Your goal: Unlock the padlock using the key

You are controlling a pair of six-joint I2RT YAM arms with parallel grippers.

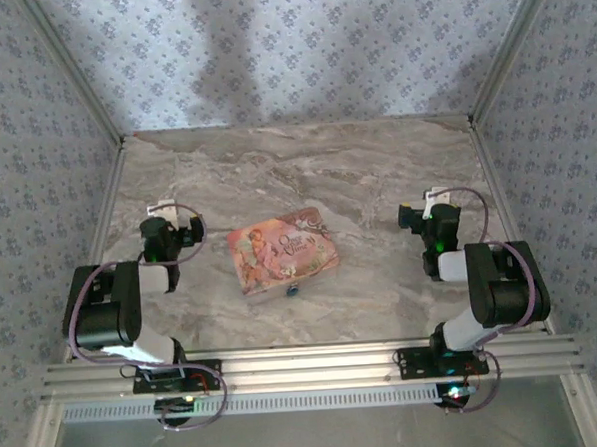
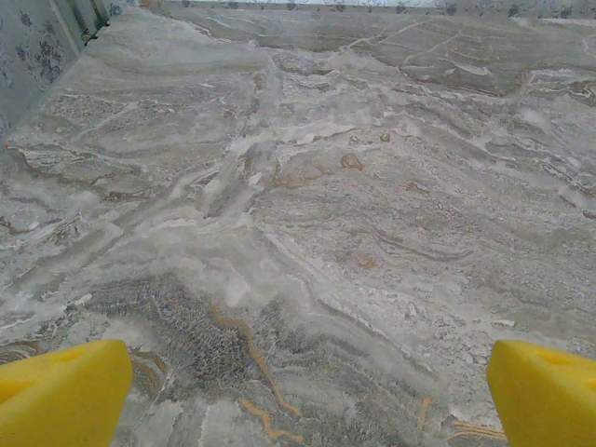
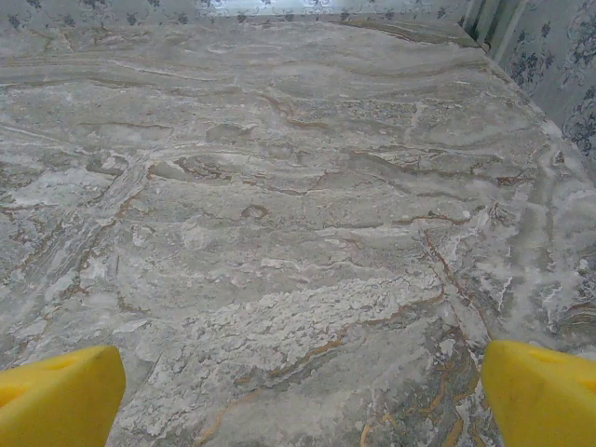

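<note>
Looking unstarted tbh: left gripper [image 2: 303,400] and right gripper [image 3: 300,396] both gape wide, empty, well apart from the padlock [image 1: 294,290] by the box [image 1: 283,249]. Whole unlock's left.

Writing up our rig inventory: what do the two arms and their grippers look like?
The left arm and right arm have black joint housings, white links and looping purple cables. Fingers on the left gripper and right gripper are bright yellow.

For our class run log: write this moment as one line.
left gripper open | right gripper open | pink-orange illustrated flat box between, untouched
</note>
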